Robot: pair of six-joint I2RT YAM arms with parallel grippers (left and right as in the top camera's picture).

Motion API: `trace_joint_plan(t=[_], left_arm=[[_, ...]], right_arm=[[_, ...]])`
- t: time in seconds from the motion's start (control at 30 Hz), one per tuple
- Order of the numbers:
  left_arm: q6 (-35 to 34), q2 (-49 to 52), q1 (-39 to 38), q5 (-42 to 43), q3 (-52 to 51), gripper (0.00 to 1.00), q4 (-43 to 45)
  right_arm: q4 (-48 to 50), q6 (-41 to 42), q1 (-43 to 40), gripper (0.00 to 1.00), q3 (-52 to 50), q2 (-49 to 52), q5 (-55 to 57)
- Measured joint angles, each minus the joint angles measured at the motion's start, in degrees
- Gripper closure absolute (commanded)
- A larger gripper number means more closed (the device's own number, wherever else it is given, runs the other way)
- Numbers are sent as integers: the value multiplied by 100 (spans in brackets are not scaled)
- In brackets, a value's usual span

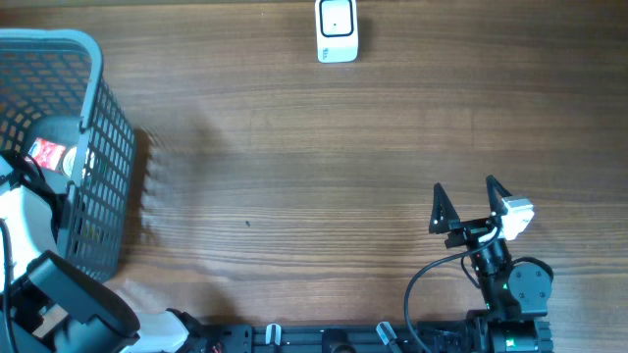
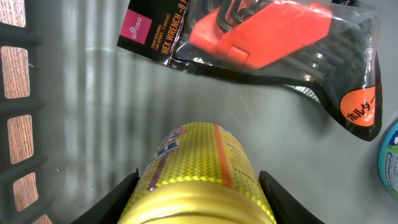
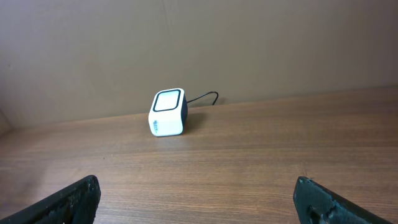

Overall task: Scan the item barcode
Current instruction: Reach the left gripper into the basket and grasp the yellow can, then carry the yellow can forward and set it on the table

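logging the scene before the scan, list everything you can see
basket: one, grey, left edge of the table
yellow can: one, yellow, in the basket
hex wrench pack: one, black with orange holder, in the basket beyond the can
round item: one, blue and white, cut off at the view's edge
scanner: one, white, far side of the table
cable: one, black, behind the scanner
table: one, brown wood
left gripper: one, black, jaws flank the can, contact unclear
right gripper: one, black, open and empty, near right
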Motion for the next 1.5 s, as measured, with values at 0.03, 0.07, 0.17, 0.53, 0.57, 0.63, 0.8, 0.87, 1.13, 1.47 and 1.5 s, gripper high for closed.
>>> trace_joint_plan(t=[0.03, 0.07, 0.17, 0.53, 0.57, 0.63, 0.8, 0.87, 1.13, 1.47, 1.5], left_arm=[[0, 0, 0, 0, 2, 58, 0], [0, 0, 0, 0, 2, 55, -2], [0, -9, 0, 0, 2, 59, -26], [-2, -1147, 2, 828, 2444, 53, -1641], [-2, -1296, 0, 1091, 2583, 53, -1631], [-50, -1602, 0, 1716, 2693, 52, -1449], [-481, -2162, 0, 3429, 2726, 49, -1067], [-619, -2179, -26, 4275, 2726, 50, -866], [-780, -2070, -2590, 4833, 2728, 53, -149], [-811, 715, -6170, 2645, 2789, 50, 280], [-809, 979, -6220, 2514, 2789, 50, 247]], right_arm=[[0, 0, 0, 0, 0, 0, 2], [0, 0, 0, 0, 0, 0, 2], [0, 2, 0, 0, 0, 0, 2], [0, 0, 0, 0, 0, 0, 2], [0, 0, 0, 0, 0, 0, 2], [0, 0, 0, 0, 0, 0, 2], [0, 0, 0, 0, 0, 0, 2], [0, 2, 0, 0, 0, 0, 2], [-2, 0, 0, 0, 0, 0, 0], [0, 2, 0, 0, -2, 0, 4], [0, 2, 0, 0, -2, 0, 4]])
